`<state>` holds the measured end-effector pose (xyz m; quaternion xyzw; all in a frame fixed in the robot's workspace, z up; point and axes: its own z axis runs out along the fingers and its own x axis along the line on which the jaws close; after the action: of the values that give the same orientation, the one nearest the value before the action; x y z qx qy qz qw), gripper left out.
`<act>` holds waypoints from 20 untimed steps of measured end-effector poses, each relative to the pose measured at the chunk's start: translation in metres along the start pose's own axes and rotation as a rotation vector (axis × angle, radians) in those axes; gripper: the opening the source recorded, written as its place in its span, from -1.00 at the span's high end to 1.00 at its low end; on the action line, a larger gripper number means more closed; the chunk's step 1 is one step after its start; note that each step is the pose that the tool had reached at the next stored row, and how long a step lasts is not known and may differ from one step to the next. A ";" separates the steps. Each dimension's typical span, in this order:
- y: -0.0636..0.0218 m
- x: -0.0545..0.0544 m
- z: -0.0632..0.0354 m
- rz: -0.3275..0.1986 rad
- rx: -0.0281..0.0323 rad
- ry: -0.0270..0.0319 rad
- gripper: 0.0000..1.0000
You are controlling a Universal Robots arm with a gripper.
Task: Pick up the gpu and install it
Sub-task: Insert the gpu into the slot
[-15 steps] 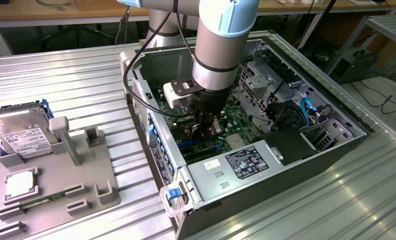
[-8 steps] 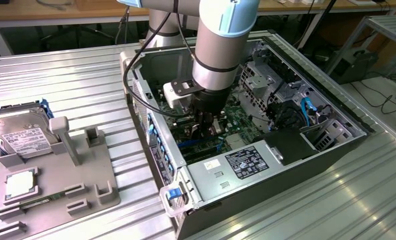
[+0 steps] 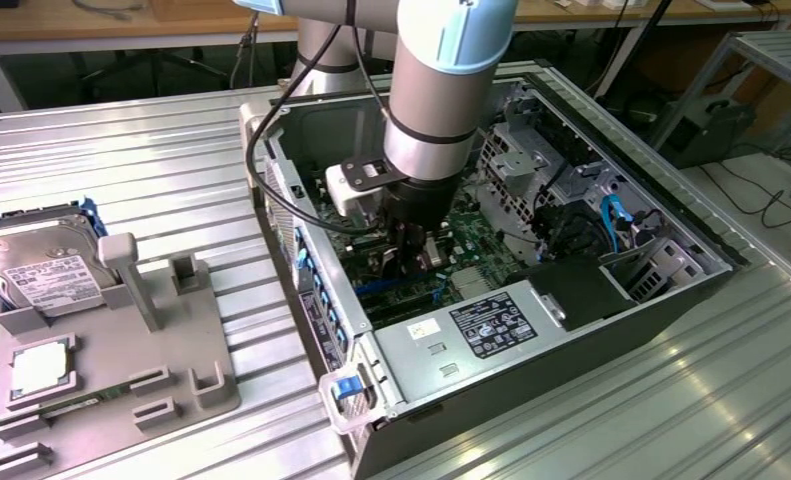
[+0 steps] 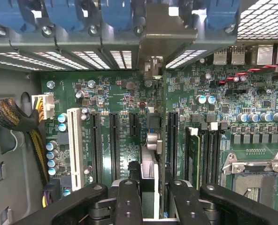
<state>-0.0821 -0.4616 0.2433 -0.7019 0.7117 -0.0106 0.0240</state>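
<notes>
The surface (image 3: 128,150) is ribbed bare metal with a dull sheen. The computer case (image 3: 409,355) has pale brushed metal walls. The claw (image 4: 150,199) has matt black fingers (image 4: 129,201), shut on the gpu (image 4: 152,136), whose end bracket looks like pale metal. The hard drive (image 3: 42,265) is shiny silver metal with a paper label. Its holder (image 3: 115,340) is matt grey plastic.

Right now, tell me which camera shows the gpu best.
The wrist view. There the gpu stands edge-on over the motherboard slots, its pale bracket reaching the case's rear wall, clamped in the claw. In the exterior view the arm and claw cover most of it inside the computer case.
</notes>
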 end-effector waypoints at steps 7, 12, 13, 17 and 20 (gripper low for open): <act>0.0003 0.000 0.0049 0.000 -0.0002 0.0002 0.44; 0.0004 0.000 0.0075 0.000 -0.0005 0.0005 0.44; 0.0005 0.000 0.0077 0.000 -0.0005 0.0005 0.44; 0.0005 0.000 0.0084 0.000 -0.0004 0.0003 0.44; 0.0002 0.000 0.0060 0.000 0.0003 -0.0002 0.44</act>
<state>-0.0820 -0.4615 0.2372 -0.7019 0.7117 -0.0107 0.0241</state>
